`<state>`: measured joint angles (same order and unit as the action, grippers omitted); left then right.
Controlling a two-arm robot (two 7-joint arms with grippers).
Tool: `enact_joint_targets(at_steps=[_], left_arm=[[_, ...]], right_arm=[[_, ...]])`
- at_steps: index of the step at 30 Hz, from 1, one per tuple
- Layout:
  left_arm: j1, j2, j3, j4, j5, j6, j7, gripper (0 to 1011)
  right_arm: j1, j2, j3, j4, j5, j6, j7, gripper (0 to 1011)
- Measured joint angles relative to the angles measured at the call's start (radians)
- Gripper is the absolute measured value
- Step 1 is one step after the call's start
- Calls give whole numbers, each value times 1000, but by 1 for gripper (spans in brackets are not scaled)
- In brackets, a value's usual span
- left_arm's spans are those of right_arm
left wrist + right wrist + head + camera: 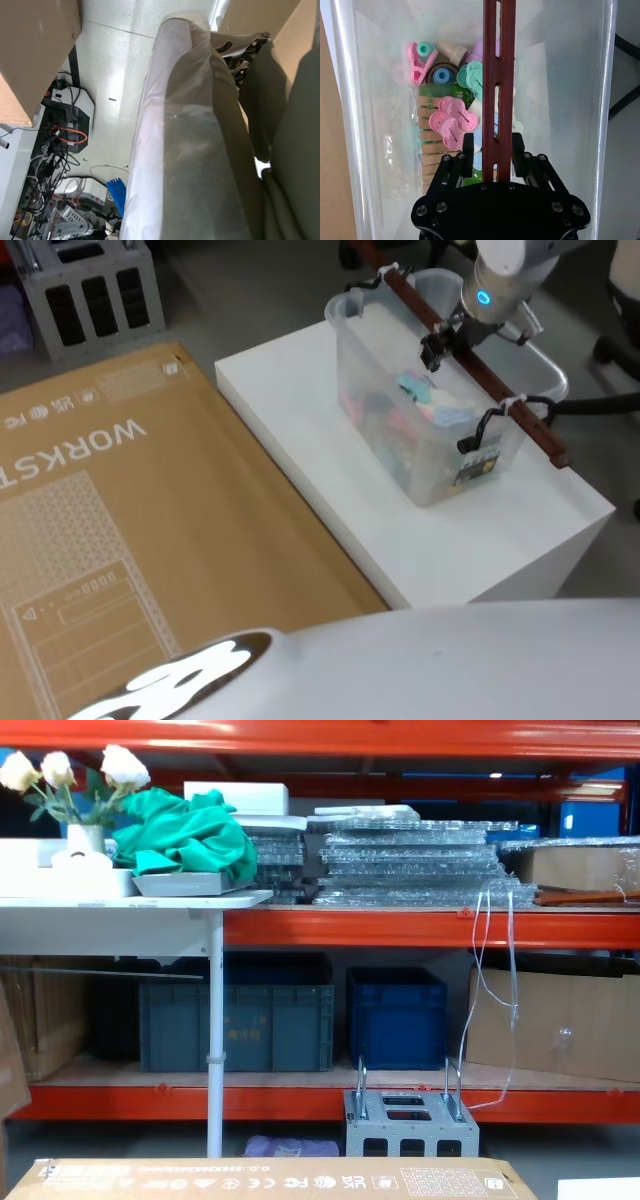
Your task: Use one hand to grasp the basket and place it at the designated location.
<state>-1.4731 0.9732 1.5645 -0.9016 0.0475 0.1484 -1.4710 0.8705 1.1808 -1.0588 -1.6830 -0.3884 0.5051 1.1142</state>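
Note:
The basket point(400, 455) is a clear plastic tub standing on a white block point(480, 540). Its long dark red-brown bar handle point(470, 365) lies across the rim, held by black hooks and white zip ties. Pastel clothes pegs point(452, 122) lie inside the basket point(350, 125). My right gripper point(437, 348) has come down from above onto the middle of the handle point(498, 75). In the right wrist view the right gripper point(493, 145) straddles the bar. One of its fingers point(468, 147) shows a narrow gap to the bar, and the other sits against it.
A large brown cardboard box point(150, 520) lies flat to the left of the white block. A small grey metal box with holes point(90, 290) stands on the floor at the back left.

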Motion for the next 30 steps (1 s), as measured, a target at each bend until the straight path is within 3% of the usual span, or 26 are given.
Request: enact_joint_targets(at_steps=[11,20,30], left_arm=[[0,0,0,0,0,0,0,0],[0,0,0,0,0,0,0,0],[0,0,0,0,0,0,0,0]], right_arm=[[1,-18,5,8,-34,-22,39,755],[8,-27,25,6,-45,-26,75,985],[18,-18,46,-13,-62,-14,115,1000]])
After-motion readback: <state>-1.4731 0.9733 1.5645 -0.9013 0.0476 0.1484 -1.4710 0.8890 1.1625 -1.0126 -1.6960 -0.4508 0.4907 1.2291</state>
